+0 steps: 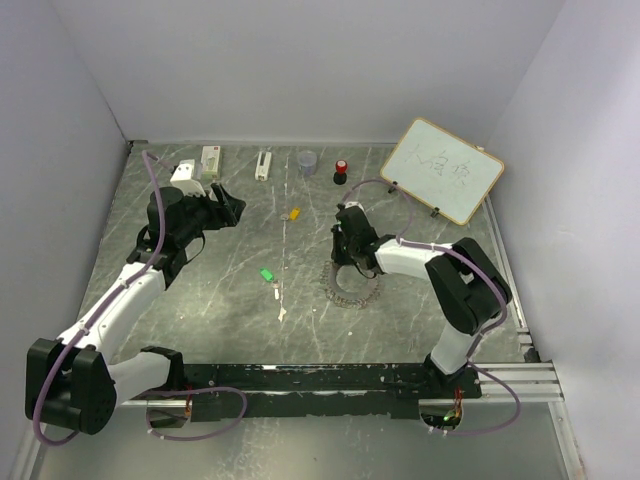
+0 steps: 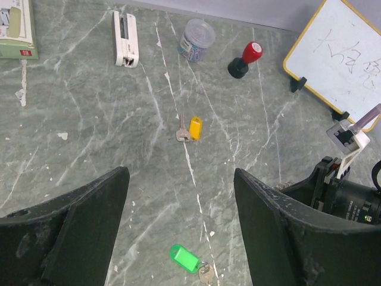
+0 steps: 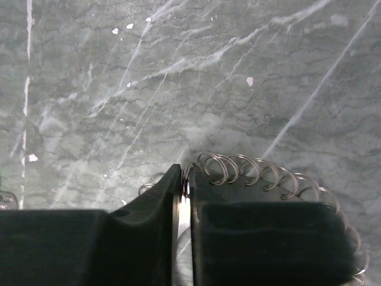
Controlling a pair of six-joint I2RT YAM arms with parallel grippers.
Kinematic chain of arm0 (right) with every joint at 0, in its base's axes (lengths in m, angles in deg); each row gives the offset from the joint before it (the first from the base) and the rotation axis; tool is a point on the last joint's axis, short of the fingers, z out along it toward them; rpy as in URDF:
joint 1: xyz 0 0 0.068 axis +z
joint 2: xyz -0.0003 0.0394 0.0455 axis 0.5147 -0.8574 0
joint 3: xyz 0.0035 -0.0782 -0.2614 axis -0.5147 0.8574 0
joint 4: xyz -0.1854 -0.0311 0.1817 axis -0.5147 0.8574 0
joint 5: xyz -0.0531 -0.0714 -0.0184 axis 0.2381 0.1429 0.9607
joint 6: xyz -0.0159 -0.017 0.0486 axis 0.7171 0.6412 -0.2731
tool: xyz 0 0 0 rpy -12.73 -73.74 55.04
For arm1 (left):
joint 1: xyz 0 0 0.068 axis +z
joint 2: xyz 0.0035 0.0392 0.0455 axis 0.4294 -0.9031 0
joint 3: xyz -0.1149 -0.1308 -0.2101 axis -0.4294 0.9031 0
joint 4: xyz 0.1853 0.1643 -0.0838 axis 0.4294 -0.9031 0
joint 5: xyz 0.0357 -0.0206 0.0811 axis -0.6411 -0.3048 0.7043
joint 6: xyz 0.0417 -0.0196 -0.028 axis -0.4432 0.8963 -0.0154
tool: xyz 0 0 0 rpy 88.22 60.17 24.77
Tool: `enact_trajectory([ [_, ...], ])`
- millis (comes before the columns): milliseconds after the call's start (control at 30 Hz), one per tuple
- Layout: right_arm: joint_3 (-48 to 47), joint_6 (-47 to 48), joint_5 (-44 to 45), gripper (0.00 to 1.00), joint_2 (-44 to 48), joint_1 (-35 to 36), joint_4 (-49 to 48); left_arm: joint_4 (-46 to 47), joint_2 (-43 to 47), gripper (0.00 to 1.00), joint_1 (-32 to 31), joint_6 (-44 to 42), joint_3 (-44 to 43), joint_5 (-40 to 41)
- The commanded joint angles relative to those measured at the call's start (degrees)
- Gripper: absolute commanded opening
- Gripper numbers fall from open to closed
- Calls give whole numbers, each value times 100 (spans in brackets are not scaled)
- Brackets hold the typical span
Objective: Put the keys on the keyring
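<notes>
Evidently nothing is threaded yet: the green key (image 1: 267, 274) and yellow key (image 1: 294, 213) lie loose on the desk (image 1: 200, 300), left of the keyring (image 1: 350, 285) at frame centre. There the right end effector (image 3: 186, 179) pinches narrow on its rim, while the left end effector (image 2: 181, 196) gapes wide, empty.

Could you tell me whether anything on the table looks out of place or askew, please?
Nothing is spilled or broken. The whiteboard at the back right sits turned at an angle, and the green key and yellow key lie loose and well apart, neither on the keyring.
</notes>
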State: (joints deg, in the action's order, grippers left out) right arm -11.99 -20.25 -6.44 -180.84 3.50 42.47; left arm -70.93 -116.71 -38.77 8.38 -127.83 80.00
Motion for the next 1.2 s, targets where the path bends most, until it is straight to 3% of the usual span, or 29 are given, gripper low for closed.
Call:
enact_trajectory([
  [0,-83,-55,211,0,-35,1,81,168,-6,82,-36,-83,-164,73],
  [100,-73,125,407,0,339,64,125,171,-32,82,-34,-71,-202,56],
  [233,90,599,419,0,1507,105,-120,245,-27,82,-43,9,-253,-105],
  [467,616,1478,-572,0,3092,60,-988,342,309,81,-98,47,-115,-232],
  [800,1030,1730,-1932,0,3480,24,-1843,840,742,79,-198,199,116,-761],
  [1167,1175,1792,-2225,0,3615,15,-2040,1202,501,77,-533,124,115,-1035],
])
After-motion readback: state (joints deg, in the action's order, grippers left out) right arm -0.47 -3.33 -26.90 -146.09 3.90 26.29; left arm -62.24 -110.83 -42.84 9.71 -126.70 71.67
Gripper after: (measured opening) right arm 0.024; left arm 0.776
